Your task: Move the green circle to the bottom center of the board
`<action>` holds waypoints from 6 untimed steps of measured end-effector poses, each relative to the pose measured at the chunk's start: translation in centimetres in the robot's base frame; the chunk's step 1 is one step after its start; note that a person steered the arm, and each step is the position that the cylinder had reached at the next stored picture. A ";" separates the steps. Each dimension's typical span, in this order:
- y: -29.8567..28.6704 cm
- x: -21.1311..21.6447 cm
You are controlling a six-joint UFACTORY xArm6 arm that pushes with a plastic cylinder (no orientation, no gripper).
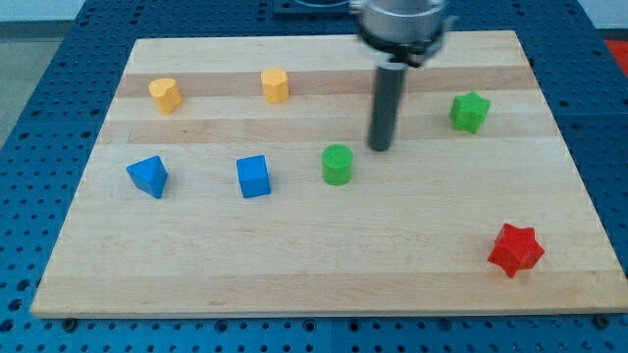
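The green circle (337,164) is a small round green block near the middle of the wooden board (324,275). My tip (380,147) is the lower end of the dark rod, just to the right of the green circle and slightly above it in the view, with a small gap between them. The rod hangs from the arm's end at the view's top centre.
A green star (469,112) lies at the right. A red star (515,250) lies at the bottom right. A blue cube (253,176) and a blue triangular block (148,176) lie at the left. Two yellow blocks (165,95) (276,86) lie at the top left.
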State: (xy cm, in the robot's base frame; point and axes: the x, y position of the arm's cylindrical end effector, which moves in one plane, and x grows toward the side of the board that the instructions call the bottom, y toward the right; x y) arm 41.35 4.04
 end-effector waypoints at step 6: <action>-3.0 8.2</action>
